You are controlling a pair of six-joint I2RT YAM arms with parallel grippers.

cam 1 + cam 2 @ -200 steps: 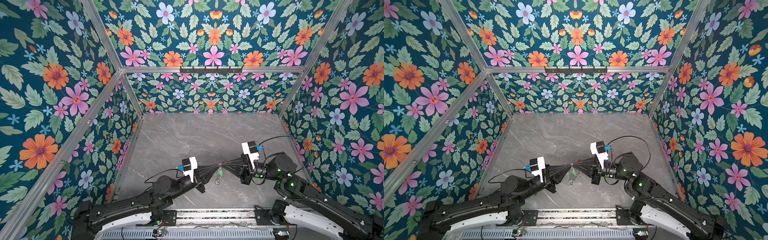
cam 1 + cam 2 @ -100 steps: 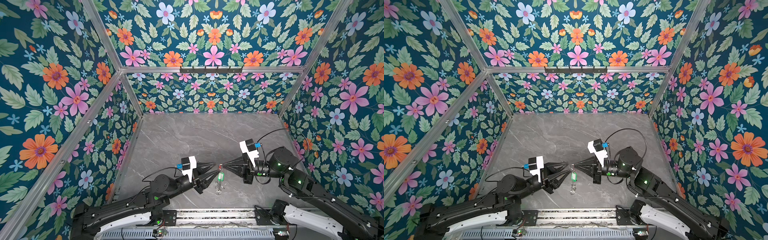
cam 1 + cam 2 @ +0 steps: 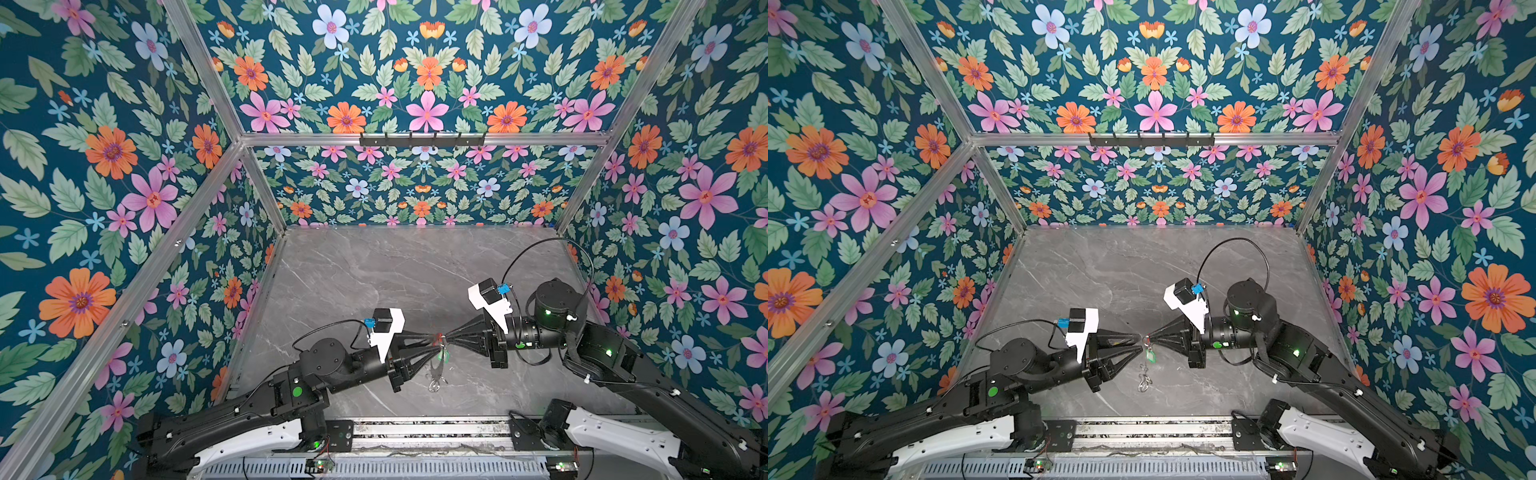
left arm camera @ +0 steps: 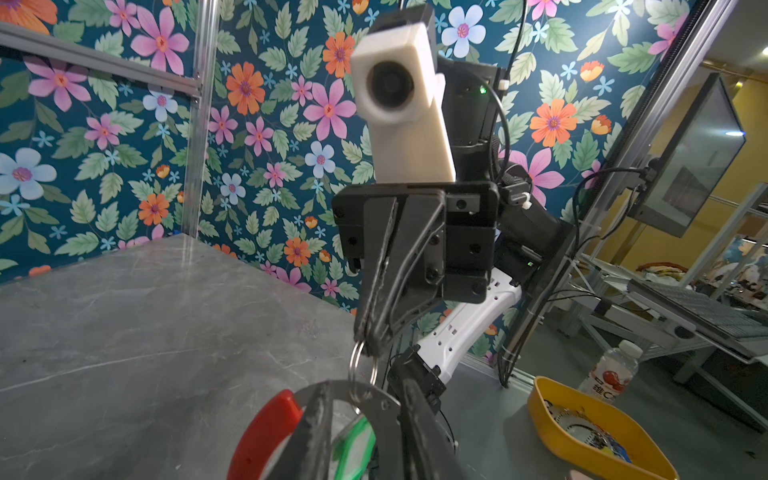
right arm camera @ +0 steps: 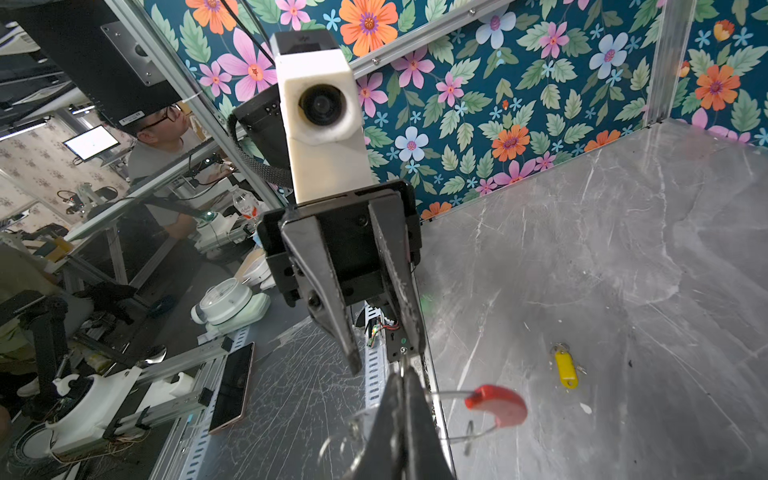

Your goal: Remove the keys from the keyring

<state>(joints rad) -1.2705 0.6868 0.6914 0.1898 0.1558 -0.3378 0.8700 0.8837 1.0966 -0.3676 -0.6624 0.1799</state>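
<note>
Nearest me, my left pincer (image 3: 1140, 343) stands part-released, its jaws straddling the large grey metal hoop without, as far as I can see, pinching it. Just past it, my right pincer (image 4: 368, 345) is clenched on the small silver split ring (image 4: 351, 368) threaded on the large grey metal hoop with the red sleeve (image 5: 496, 406), all hanging above the grey marbled worktop (image 5: 623, 249). I judge I should clamp the hoop wire right beside that ring, then work the ring off slowly. Further off, the yellow plastic key tag (image 5: 566, 370) lies free.
</note>
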